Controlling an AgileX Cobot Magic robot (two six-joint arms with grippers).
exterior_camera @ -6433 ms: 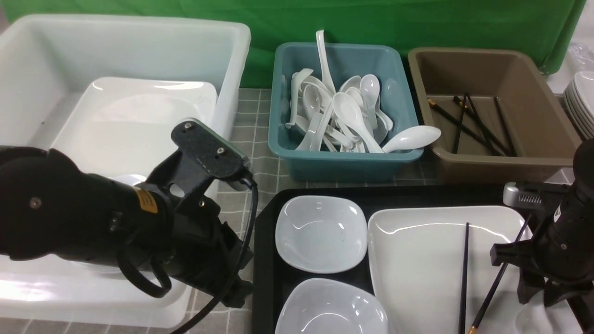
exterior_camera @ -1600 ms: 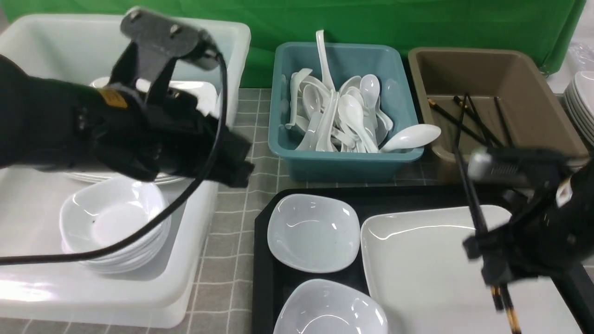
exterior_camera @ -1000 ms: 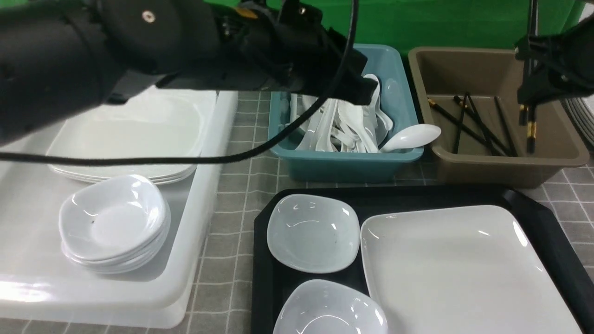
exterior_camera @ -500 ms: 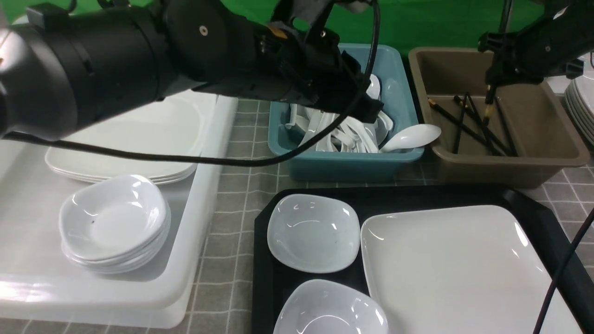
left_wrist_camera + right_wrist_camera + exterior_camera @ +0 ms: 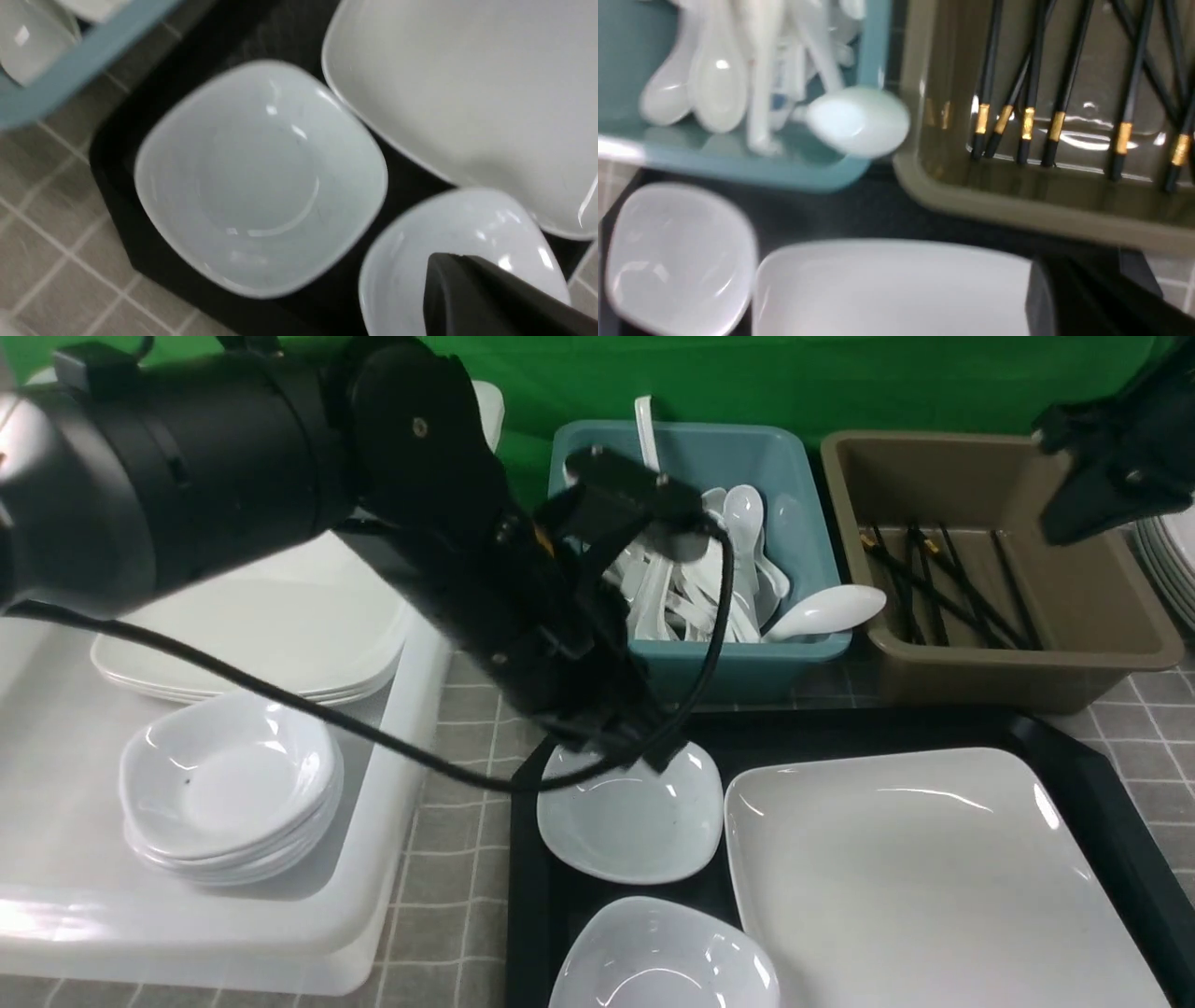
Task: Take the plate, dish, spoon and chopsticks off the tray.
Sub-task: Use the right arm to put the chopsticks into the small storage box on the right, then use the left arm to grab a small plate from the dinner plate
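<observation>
On the black tray [image 5: 1102, 775] lie the large white plate [image 5: 934, 877] and two small white dishes, one further back [image 5: 635, 821] and one nearer [image 5: 663, 961]. My left gripper [image 5: 658, 756] is shut and empty, and hangs well above the back edge of the further dish [image 5: 261, 177]. In the left wrist view its tip [image 5: 444, 261] shows over the nearer dish [image 5: 402, 261]. White spoons fill the teal tub [image 5: 691, 663], one spoon [image 5: 826, 613] overhanging its front rim. The black chopsticks [image 5: 943, 583] lie in the brown tub [image 5: 1018, 672]. My right gripper [image 5: 1064, 527] is shut and empty above that tub's right side.
A big white tub [image 5: 392, 784] on the left holds stacked plates [image 5: 261, 625] and stacked dishes [image 5: 229, 784]. More white plates [image 5: 1172, 560] are piled at the far right edge. The left arm's cable [image 5: 373, 737] hangs across the gap between the white tub and the tray.
The left arm swung from over the teal tub to above the further dish on the tray. The right gripper let the chopsticks drop into the brown tub, shut and drew off to the right.
</observation>
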